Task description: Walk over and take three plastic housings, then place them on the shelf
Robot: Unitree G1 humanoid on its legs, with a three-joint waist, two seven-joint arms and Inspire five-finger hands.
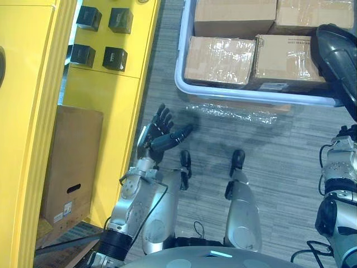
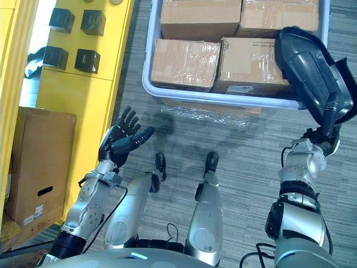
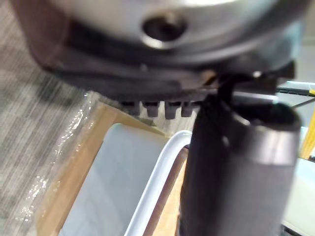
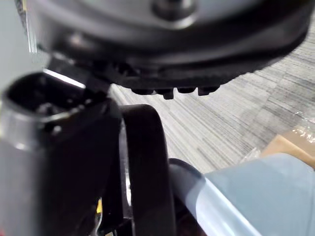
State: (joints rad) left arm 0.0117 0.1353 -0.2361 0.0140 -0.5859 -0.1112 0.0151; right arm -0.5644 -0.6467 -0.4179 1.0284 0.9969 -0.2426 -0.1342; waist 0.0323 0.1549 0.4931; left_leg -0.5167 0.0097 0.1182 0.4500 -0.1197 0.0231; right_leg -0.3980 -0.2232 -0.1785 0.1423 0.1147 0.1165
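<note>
The robot's right hand [image 2: 322,137], at the right, is open at the lower end of a dark plastic housing [image 2: 309,67] that is upright over the near right corner of a pale tub [image 2: 184,94] of film-wrapped cardboard boxes [image 2: 187,62]. The left hand [image 2: 120,139] hovers empty above the grey floor, fingers spread wide, near the yellow shelf [image 2: 83,95], which carries small black cubes [image 2: 87,60].

text: none legible | label [image 1: 67,209] on cardboard box [image 1: 78,151]: too small
</note>
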